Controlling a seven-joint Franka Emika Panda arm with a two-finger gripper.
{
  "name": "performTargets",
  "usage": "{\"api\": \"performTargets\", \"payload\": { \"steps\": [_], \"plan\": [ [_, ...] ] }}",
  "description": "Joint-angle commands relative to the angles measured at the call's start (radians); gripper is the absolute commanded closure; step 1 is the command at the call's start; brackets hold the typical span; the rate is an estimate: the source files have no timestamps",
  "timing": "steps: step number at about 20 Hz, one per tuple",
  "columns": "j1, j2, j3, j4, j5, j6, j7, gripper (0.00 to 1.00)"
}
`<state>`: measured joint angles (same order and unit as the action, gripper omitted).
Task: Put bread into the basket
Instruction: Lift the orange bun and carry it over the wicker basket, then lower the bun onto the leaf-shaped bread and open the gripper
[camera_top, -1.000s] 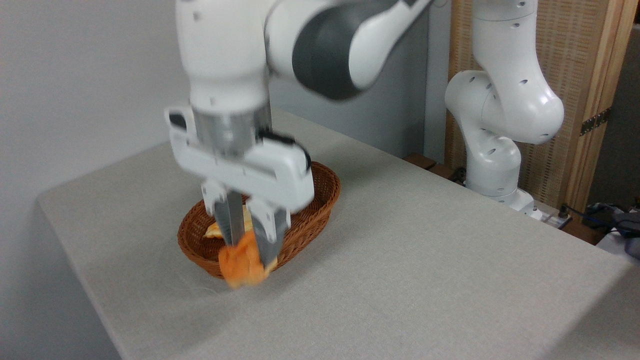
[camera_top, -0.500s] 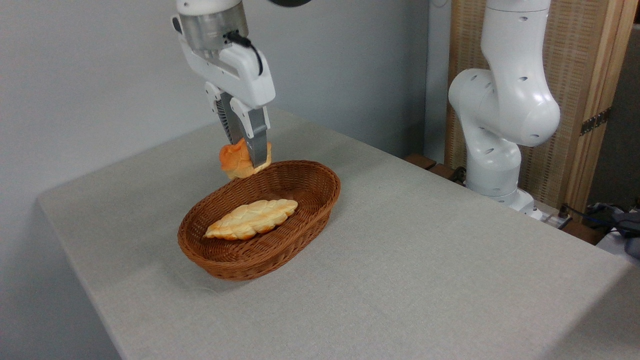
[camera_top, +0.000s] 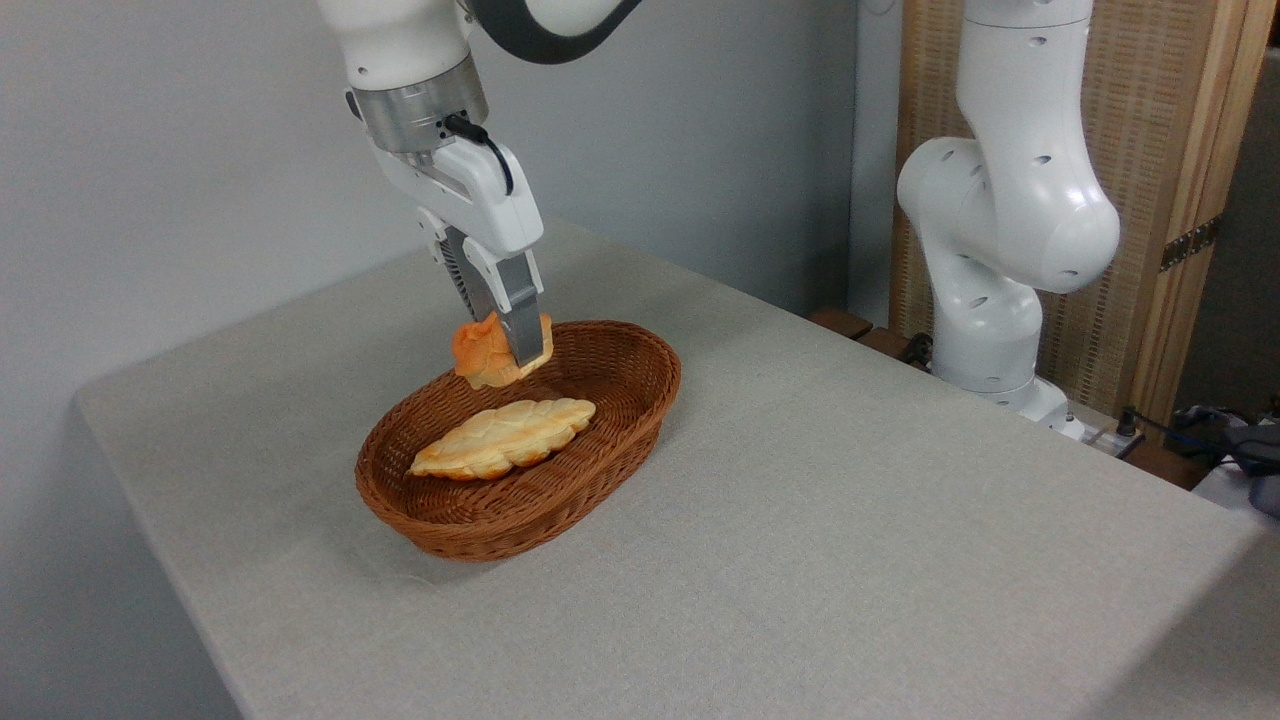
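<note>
A white robot arm reaches down from the top of the frame, left of centre, and its hand points down and slightly to the right. The two fingers are drawn in close and clamp the bread, a small knobbly orange bun, between them; one grey finger crosses the front of the bun, the other is partly hidden behind it. The bun hangs in the air over the far, upper edge of the basket, just above the rim, and whether it touches the wicker cannot be told from this view.

The brown oval wicker basket sits on the grey surface, a little left of the middle of the frame, with its long side running from lower left to upper right. Inside it lies a longer, paler braided loaf, flat on the basket floor, below and in front of the held bun and apart from it.

At the right of the frame the arm's white base stands beyond the surface's far edge, before a wooden screen. A plain grey wall fills the upper left.
</note>
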<state>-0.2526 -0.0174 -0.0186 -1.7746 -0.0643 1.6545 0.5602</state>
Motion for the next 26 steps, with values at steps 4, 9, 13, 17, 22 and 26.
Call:
{"api": "performTargets", "payload": {
  "steps": [4,9,13,17,22,26],
  "plan": [
    [-0.007,0.011,-0.029,-0.002,0.017,0.002,0.004,0.0],
    [-0.007,0.011,-0.029,0.0,0.017,0.002,0.006,0.0],
    [-0.005,0.01,-0.029,0.0,0.017,0.002,0.004,0.0],
    [0.006,0.001,-0.017,0.009,0.02,0.002,0.007,0.0],
    [0.047,-0.006,-0.012,0.069,0.096,0.002,0.007,0.0],
    [0.09,-0.001,-0.009,0.116,0.098,-0.005,0.007,0.0]
  ]
}}
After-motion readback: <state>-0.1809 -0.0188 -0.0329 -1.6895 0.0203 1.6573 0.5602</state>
